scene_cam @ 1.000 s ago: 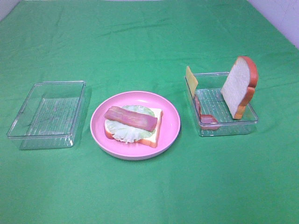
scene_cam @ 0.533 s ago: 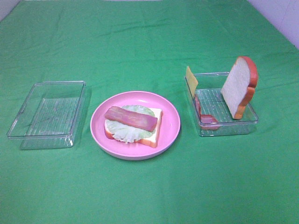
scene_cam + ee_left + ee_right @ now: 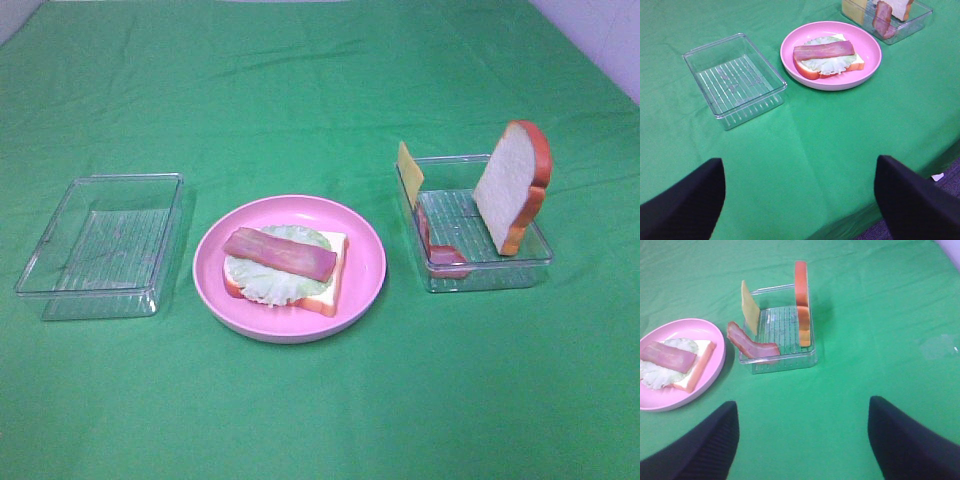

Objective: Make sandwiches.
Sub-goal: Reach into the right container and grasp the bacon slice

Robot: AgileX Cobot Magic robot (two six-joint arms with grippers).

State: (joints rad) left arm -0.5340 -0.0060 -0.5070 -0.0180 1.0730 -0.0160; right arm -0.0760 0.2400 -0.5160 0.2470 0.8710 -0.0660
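Observation:
An open sandwich [image 3: 285,265] lies on the round pink plate [image 3: 368,262]: one white bread slice with lettuce and a reddish meat strip on top. In the clear tray on the right [image 3: 535,258] a second bread slice [image 3: 512,185] stands upright. A yellow cheese square [image 3: 409,170] leans on the tray's far left corner, and another meat strip [image 3: 440,255] hangs over its near left side. Neither arm shows in the exterior high view. My left gripper [image 3: 800,170] is open over bare cloth, well short of the plate [image 3: 867,65]. My right gripper [image 3: 802,407] is open, short of the tray [image 3: 810,352].
An empty clear tray [image 3: 100,245] sits left of the plate. Green cloth covers the whole table. The table's near edge and a strip of floor [image 3: 940,175] show in the left wrist view.

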